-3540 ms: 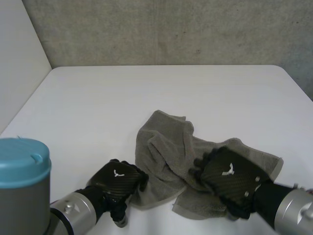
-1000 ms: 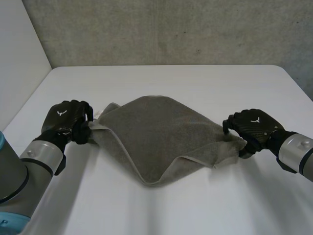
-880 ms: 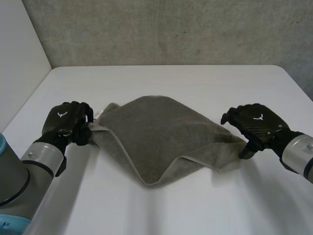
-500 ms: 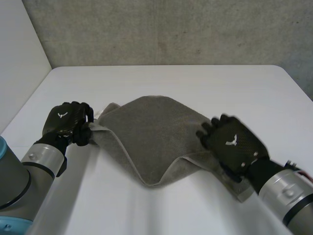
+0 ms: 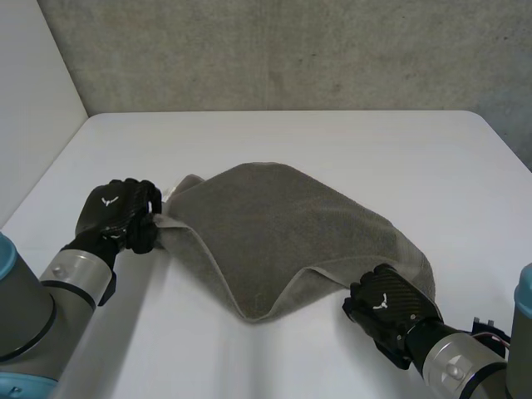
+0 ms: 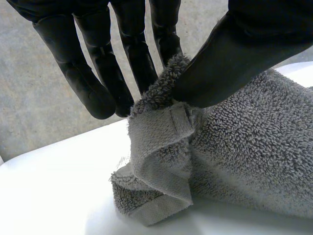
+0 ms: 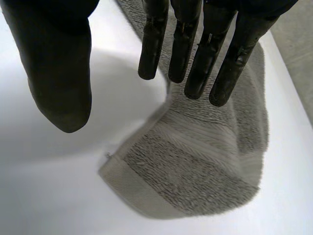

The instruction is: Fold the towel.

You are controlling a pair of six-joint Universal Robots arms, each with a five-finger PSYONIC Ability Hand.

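Pinching one corner of the towel (image 5: 283,229) between thumb and fingers, the left hand (image 5: 116,214) sits near the left edge of the table (image 5: 291,141); the grey terry humps mid-table, looking soft, light, floppy. The right hand (image 5: 386,309) hovers with straight, spread fingers, holding nothing, above the hemmed corner by the near edge, the likely next hold. A concrete wall (image 5: 274,50) backs the far edge; only the towel's own folds hinder.

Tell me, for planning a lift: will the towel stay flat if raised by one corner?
Probably not: the towel droops and folds on itself. Its looped pile likely resists slipping where the left hand pinches a corner.
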